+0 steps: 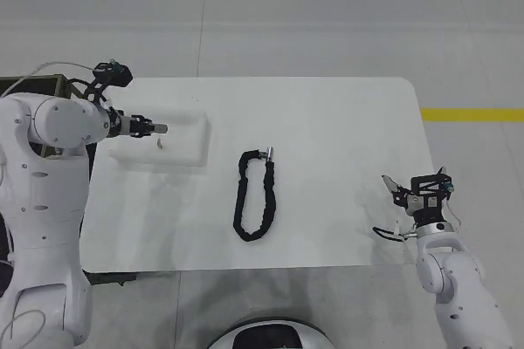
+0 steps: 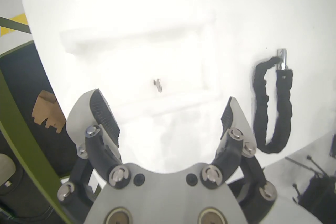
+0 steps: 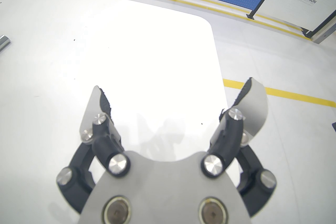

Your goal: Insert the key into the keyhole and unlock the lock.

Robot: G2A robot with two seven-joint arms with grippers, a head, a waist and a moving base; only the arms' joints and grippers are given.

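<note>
Top view: key (image 1: 160, 145) in tray (image 1: 204, 140) (white)

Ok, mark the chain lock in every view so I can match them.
Top view: chain lock in the middle of the white table, beside the white tray.
Left wrist view: chain lock beside the white tray, past the open left claw.
Right wrist view: a metal end, likely its cylinder, at the frame edge.
Shared landmark: the white table.
</note>
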